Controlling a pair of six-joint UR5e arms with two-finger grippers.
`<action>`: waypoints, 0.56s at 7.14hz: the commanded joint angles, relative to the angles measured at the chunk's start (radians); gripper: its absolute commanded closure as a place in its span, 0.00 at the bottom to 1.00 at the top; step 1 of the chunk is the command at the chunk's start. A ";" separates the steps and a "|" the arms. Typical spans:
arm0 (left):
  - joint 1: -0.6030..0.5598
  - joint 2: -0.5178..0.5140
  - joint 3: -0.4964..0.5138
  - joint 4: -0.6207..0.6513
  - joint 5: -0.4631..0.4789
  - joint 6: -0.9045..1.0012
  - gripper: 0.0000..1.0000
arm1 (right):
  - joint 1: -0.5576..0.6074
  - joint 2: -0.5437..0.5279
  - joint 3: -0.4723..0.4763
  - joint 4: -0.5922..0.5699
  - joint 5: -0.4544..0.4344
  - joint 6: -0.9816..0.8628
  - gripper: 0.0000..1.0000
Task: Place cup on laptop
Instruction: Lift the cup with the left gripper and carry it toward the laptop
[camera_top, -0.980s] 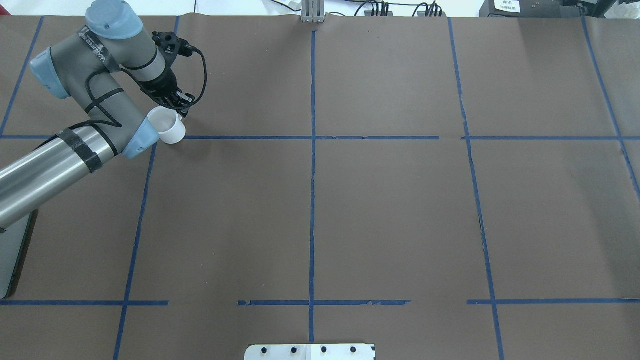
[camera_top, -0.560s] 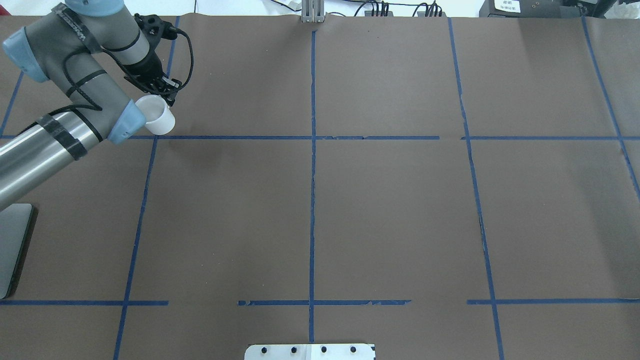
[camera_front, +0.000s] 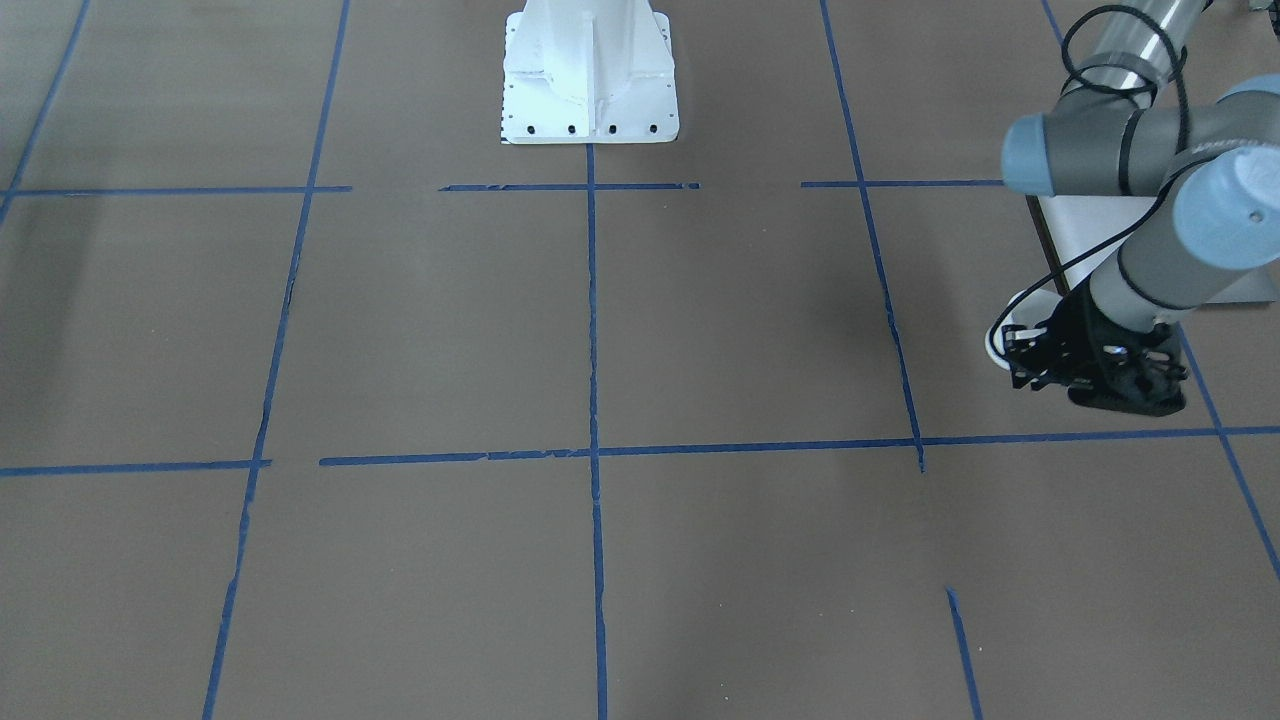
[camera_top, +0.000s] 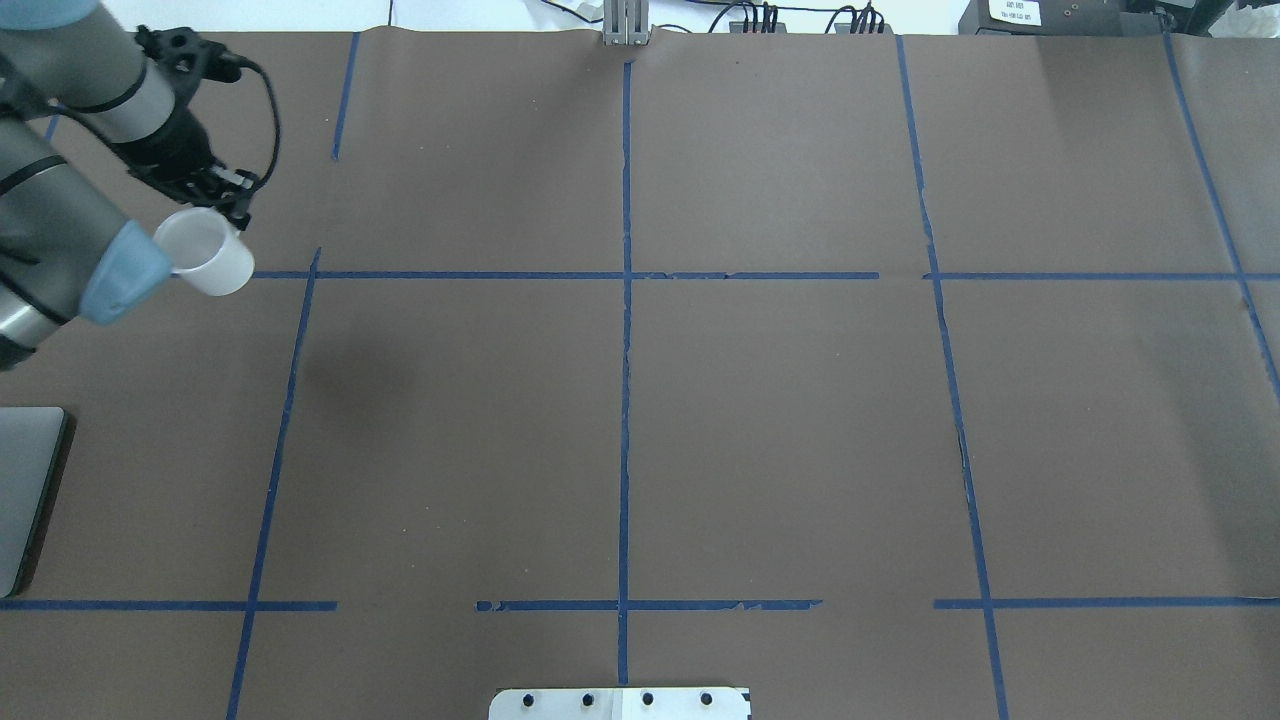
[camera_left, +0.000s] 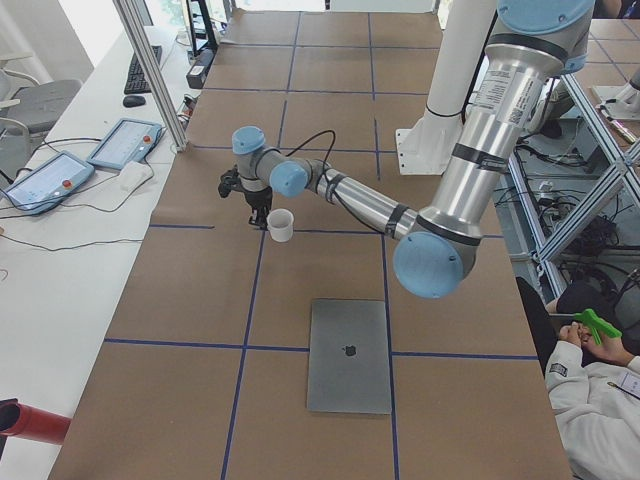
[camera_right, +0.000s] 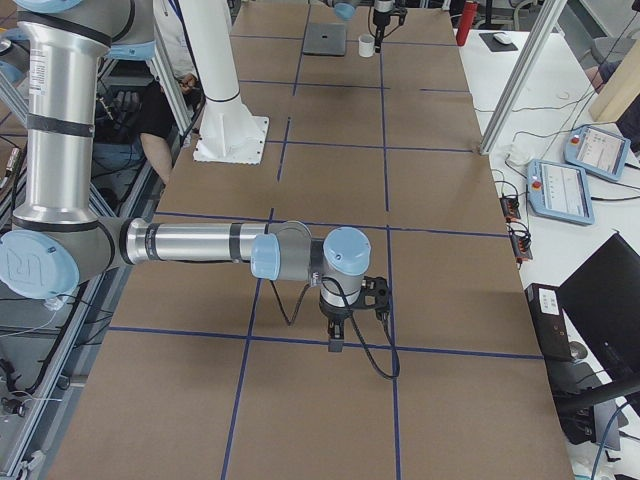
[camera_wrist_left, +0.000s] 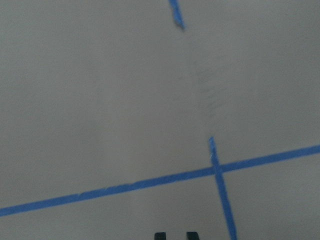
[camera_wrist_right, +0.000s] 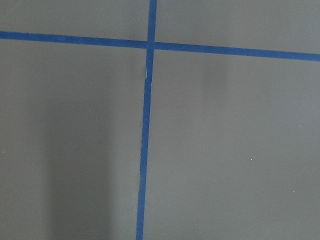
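While the left hand (camera_top: 228, 203) grips its rim, the cup (camera_top: 205, 262) hangs just below, well apart from the laptop (camera_top: 25, 490)

There is 1 cup (camera_top: 205, 262), white, and 1 laptop (camera_left: 349, 355), silver-grey. The robot has 2 arms, 1 left arm (camera_top: 55, 210) and 1 right arm (camera_right: 190, 243). Each ends in 1 gripper, so there are 2 grippers in all: the left gripper (camera_top: 228, 203) and the right gripper (camera_right: 335, 342). 1 white mounting base (camera_front: 590, 70) stands on the 1 table (camera_top: 780, 420). On the 1 side bench (camera_left: 60, 260) lie 2 tablet-like pendants (camera_left: 125, 143), 1 keyboard (camera_left: 137, 70) and 1 mouse (camera_left: 133, 100). 1 red cylinder (camera_left: 28, 422) lies at its near corner. 1 person (camera_left: 600, 410) shows at the edge of the left-side view.
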 joint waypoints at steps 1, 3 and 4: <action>-0.086 0.255 -0.083 -0.114 -0.004 0.112 1.00 | 0.000 0.000 0.000 0.000 -0.001 0.000 0.00; -0.103 0.455 -0.048 -0.327 -0.001 0.121 1.00 | 0.000 -0.001 0.000 -0.001 -0.001 0.000 0.00; -0.102 0.466 0.051 -0.453 -0.003 0.081 1.00 | 0.000 -0.001 0.000 0.000 0.001 0.000 0.00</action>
